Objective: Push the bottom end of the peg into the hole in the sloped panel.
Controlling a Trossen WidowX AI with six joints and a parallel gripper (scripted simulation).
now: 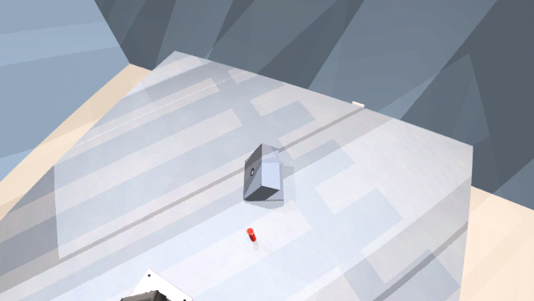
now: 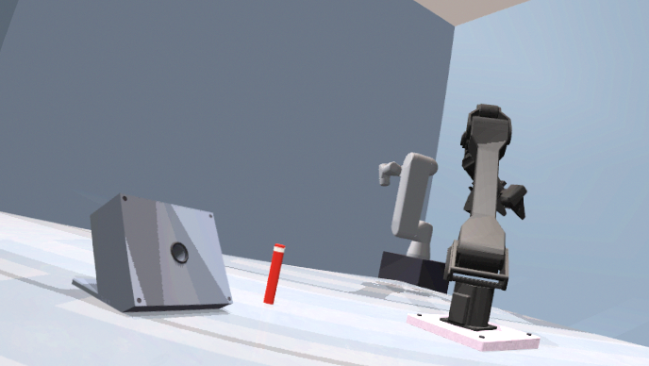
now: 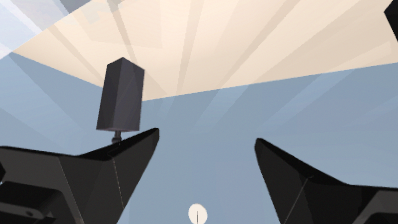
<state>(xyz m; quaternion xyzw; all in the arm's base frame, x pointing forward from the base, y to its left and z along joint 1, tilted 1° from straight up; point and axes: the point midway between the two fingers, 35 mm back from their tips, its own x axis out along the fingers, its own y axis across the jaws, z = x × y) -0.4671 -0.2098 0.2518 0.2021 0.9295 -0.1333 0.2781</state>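
A red round peg (image 1: 251, 236) (image 2: 273, 278) with a white band near its top stands upright on the table, between the sloped panel and the arm's base. The grey sloped panel (image 1: 250, 188) (image 2: 198, 288) has one round dark hole (image 1: 252, 171) (image 2: 179, 253) in its face. My gripper (image 3: 206, 137) is open and empty, its two black fingers wide apart in the wrist view. In the exterior view it is held up at the folded arm, well away from the peg. The peg and panel are not in the wrist view.
The arm's white base plate (image 1: 163, 285) (image 2: 509, 341) is on the table (image 1: 155, 217). Behind it in the exterior view is another grey robot arm (image 2: 415, 198) on a dark block (image 2: 401, 270). The wrist view shows a dark block (image 3: 120, 97) beyond the left finger.
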